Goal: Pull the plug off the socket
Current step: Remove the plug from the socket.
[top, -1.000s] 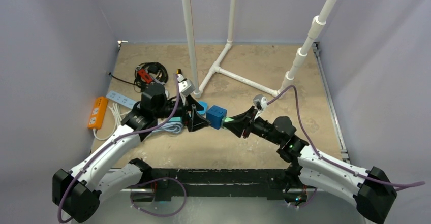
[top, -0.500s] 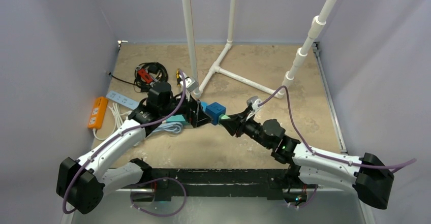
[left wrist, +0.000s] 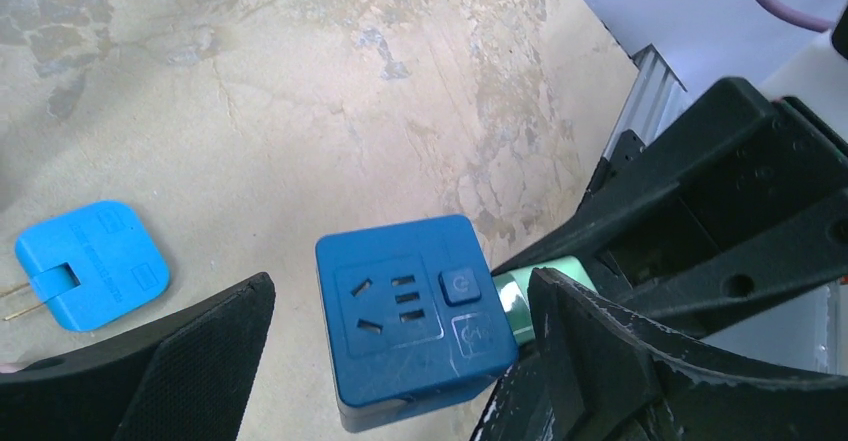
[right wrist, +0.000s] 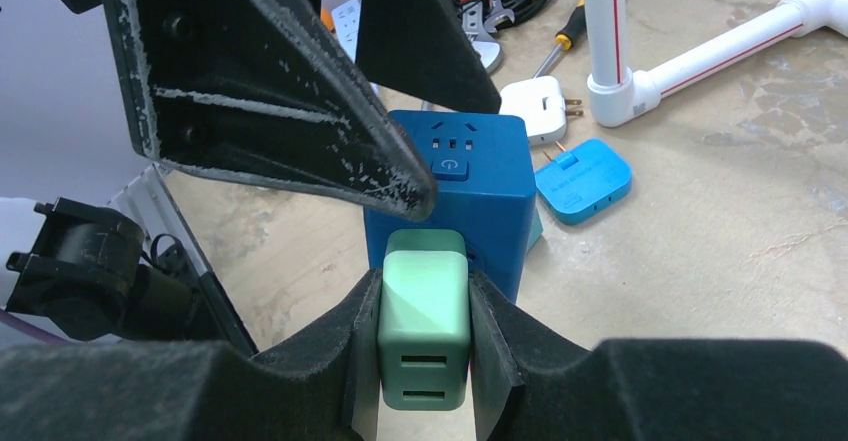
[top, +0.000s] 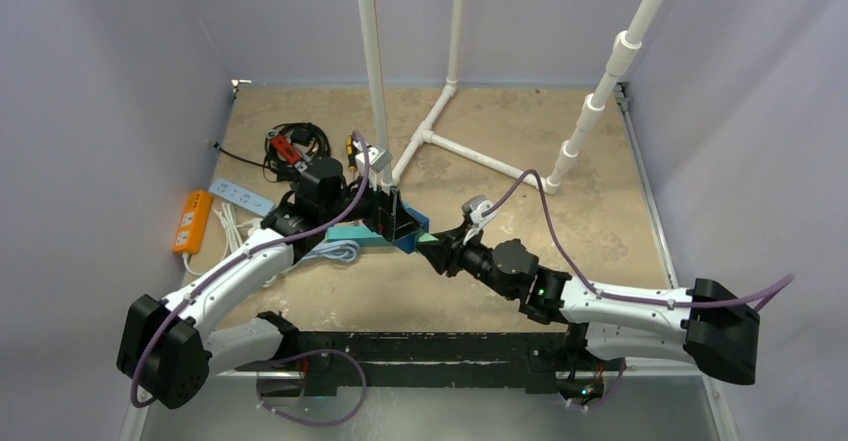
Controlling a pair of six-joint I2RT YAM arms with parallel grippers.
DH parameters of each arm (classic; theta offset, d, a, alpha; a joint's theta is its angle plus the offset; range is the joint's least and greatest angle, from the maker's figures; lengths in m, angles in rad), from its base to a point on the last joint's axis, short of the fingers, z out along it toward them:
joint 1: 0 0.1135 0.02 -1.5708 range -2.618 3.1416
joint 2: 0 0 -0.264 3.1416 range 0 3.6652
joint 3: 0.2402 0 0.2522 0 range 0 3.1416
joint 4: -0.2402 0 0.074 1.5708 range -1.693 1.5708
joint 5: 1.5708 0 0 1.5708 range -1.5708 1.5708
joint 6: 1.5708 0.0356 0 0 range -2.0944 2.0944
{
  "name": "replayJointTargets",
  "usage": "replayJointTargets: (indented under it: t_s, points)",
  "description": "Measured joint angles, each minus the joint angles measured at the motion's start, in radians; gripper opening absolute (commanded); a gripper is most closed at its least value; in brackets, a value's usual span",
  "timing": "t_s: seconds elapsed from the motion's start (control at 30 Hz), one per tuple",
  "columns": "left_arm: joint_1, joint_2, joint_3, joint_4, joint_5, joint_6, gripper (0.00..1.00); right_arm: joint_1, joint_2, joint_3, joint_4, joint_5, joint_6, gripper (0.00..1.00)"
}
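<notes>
The socket (left wrist: pixel 405 311) is a blue cube with outlets and a button on its upper face. A light green plug (right wrist: pixel 424 321) sits in its side. My right gripper (right wrist: pixel 424 336) is shut on the green plug, one pad on each flank. My left gripper (left wrist: pixel 400 296) stands open, its two black fingers on either side of the cube and apart from it. From above, the left gripper (top: pixel 390 219) covers most of the socket (top: pixel 409 243). There the plug (top: pixel 427 244) shows just in front of the right gripper (top: pixel 436 249).
A flat blue adapter (right wrist: pixel 583 181) and a white adapter (right wrist: pixel 535 109) lie on the table beyond the cube. A white pipe frame (top: pixel 470 151) stands behind. An orange power strip (top: pixel 190 221), a white strip (top: pixel 240 196) and coiled cables with tools (top: pixel 295 146) lie at left.
The right arm carried the plug and socket leftward. The left gripper swung right, opened a little wider and now straddles the cube.
</notes>
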State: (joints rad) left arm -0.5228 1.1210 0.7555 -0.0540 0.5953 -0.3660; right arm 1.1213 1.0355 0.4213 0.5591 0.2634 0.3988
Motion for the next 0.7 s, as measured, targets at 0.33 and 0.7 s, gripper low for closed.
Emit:
replayJointTargets:
  t_s: [0.33, 0.7]
  points:
    - [0.0, 0.022, 0.003, 0.0, -0.047, -0.008, 0.96, 0.039, 0.024, 0.02, 0.002, 0.091, -0.001, 0.0]
    - [0.0, 0.062, 0.006, -0.038, -0.061, -0.01, 0.89, 0.114, 0.102, 0.069, -0.008, 0.2, -0.018, 0.0]
